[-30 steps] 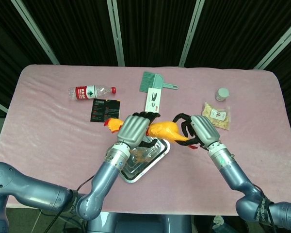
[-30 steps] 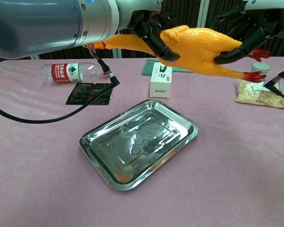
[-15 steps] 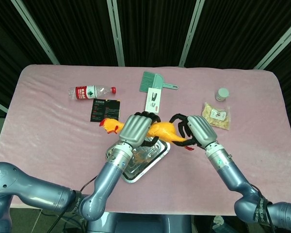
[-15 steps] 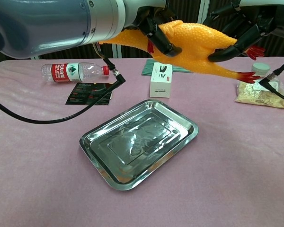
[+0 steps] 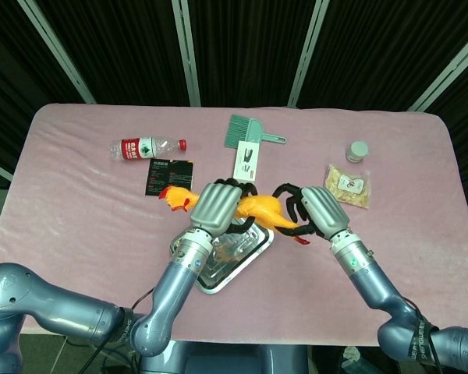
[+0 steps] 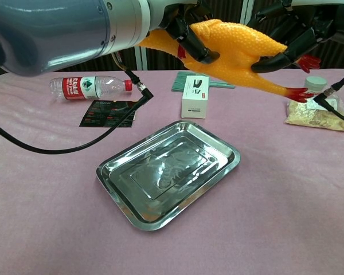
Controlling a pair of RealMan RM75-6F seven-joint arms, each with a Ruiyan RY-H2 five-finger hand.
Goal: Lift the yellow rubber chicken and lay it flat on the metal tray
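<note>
You've carried the yellow rubber chicken (image 6: 235,48) a little leftward (both hands gripping), its head now higher.

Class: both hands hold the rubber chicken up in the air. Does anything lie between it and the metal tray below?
Nothing visible does. The rubber chicken hangs above the metal tray, whose inside is bare; the white box stands behind the tray.
</note>
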